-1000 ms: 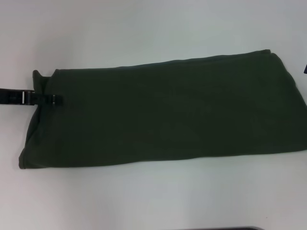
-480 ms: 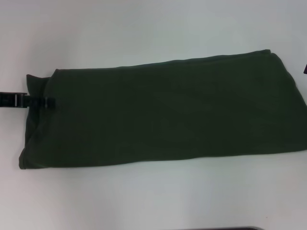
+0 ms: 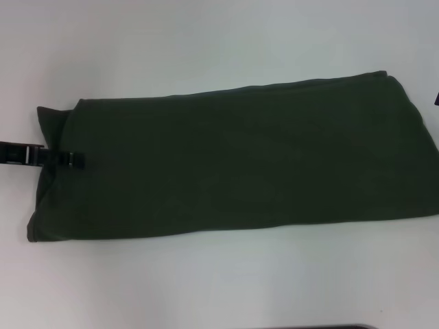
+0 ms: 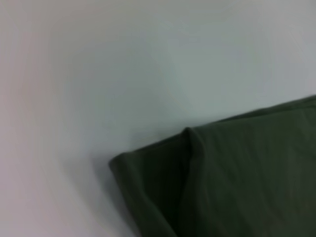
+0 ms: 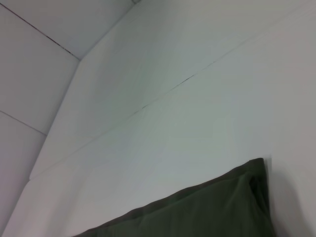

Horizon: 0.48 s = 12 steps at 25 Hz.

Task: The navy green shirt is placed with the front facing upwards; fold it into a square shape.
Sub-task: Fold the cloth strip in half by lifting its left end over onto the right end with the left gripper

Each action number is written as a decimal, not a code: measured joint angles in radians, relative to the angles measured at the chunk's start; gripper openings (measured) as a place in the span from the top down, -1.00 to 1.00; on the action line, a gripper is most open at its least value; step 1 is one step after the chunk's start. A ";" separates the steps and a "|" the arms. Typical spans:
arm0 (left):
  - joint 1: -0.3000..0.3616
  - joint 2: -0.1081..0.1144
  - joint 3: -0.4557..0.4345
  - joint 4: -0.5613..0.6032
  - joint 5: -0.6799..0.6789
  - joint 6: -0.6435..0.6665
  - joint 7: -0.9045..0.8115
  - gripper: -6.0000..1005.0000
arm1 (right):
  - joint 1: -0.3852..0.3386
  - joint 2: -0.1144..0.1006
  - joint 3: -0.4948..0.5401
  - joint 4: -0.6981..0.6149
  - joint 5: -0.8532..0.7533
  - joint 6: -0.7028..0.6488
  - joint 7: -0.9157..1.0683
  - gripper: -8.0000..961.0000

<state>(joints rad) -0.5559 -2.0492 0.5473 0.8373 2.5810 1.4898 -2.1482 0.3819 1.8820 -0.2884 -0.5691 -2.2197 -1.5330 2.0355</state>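
Note:
The navy green shirt (image 3: 233, 161) lies on the white table, folded into one long dark band running from left to right; its print and collar are hidden. My left gripper (image 3: 74, 160) reaches in from the left and lies over the shirt's left end, about midway along that short edge. The left wrist view shows the shirt's folded corner (image 4: 237, 182), and the right wrist view shows its other end (image 5: 207, 212). Only a dark sliver of my right gripper (image 3: 437, 99) shows at the far right edge, beside the shirt's right end.
The white table (image 3: 206, 41) spreads all around the shirt, with bare surface behind and in front of it. A dark edge (image 3: 315, 327) shows at the bottom of the head view.
The left gripper shifted slightly over the shirt's edge, a little nearer to me. The shirt's far left corner shifted slightly leftward.

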 joint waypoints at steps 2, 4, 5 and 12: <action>-0.003 0.000 0.010 -0.004 0.000 0.004 0.001 -0.74 | 0.000 0.000 0.000 0.000 0.000 0.001 0.000 -0.56; -0.006 0.000 0.022 -0.008 0.000 0.002 0.002 -0.74 | 0.000 0.000 0.000 0.000 0.000 0.001 0.000 -0.56; -0.007 -0.001 0.025 -0.008 0.001 0.000 0.002 -0.74 | 0.000 0.000 0.000 0.000 0.000 0.001 0.000 -0.55; -0.016 -0.004 0.028 -0.007 -0.008 -0.003 0.002 -0.74 | -0.001 0.000 0.000 0.000 0.000 0.002 0.000 -0.55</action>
<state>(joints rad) -0.5716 -2.0537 0.5752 0.8305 2.5729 1.4872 -2.1459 0.3805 1.8820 -0.2884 -0.5691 -2.2197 -1.5309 2.0355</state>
